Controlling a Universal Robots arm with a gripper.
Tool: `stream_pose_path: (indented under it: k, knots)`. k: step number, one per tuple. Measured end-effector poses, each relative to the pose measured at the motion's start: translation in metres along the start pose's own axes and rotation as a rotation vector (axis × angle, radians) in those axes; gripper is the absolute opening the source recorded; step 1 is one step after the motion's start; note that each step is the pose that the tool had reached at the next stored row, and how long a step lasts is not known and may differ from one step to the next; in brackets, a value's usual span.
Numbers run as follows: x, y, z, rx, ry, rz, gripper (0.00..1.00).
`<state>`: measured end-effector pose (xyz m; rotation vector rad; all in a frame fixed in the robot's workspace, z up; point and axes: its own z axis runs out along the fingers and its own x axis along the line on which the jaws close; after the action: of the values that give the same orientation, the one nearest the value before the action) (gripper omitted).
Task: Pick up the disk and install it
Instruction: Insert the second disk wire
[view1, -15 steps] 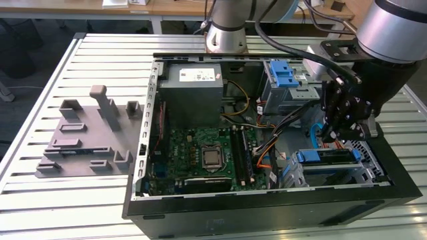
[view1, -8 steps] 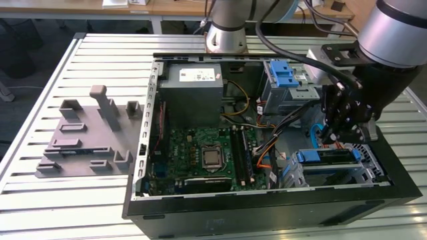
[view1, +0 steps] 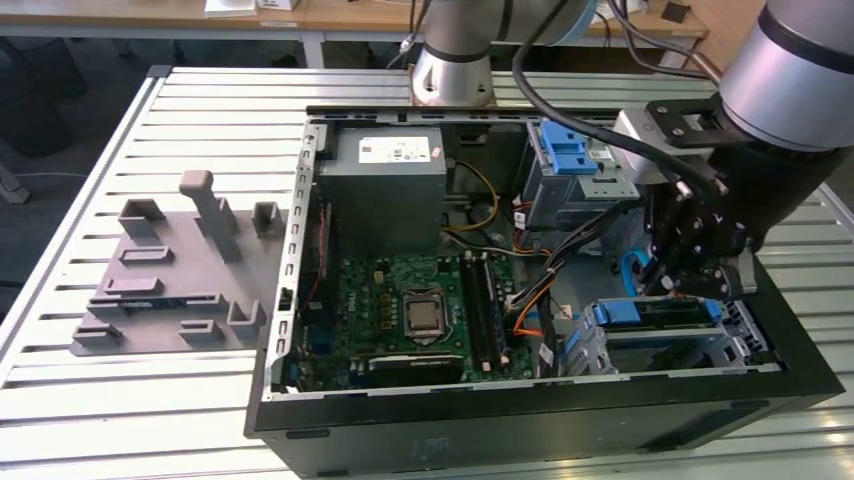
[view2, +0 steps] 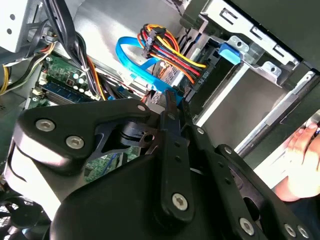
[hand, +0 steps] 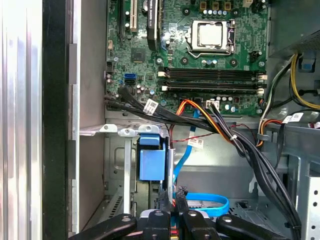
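Note:
The disk (view1: 654, 312) lies in the lower drive cage at the front corner of the open computer case (view1: 534, 420), on the exterior view's right, its blue carrier frame facing up. In the first wrist view the blue carrier (hand: 151, 162) stands just beyond the fingertips. My gripper (view1: 694, 285) hangs directly over the disk's end, close to it. In both wrist views the black fingers (hand: 163, 200) sit close together, the gripper (view2: 175, 105) nearly shut, most likely with something thin between them. Whether the tips touch the disk I cannot tell.
A grey slotted stand (view1: 174, 270) lies on the slatted table at the exterior view's left. Inside the case are the motherboard (view1: 400, 310), power supply (view1: 387, 190), an upper cage with another blue carrier (view1: 574, 165) and loose cables (hand: 220, 130). A person's hand (view2: 305, 150) is nearby.

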<state>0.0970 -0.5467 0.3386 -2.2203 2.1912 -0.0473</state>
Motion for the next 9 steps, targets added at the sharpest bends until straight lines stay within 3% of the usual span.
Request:
stream_pose_path:
  k: [9]
  knots:
    - [0.0079, 0.0002, 0.0016, 0.0004, 0.0000, 0.000, 0.16]
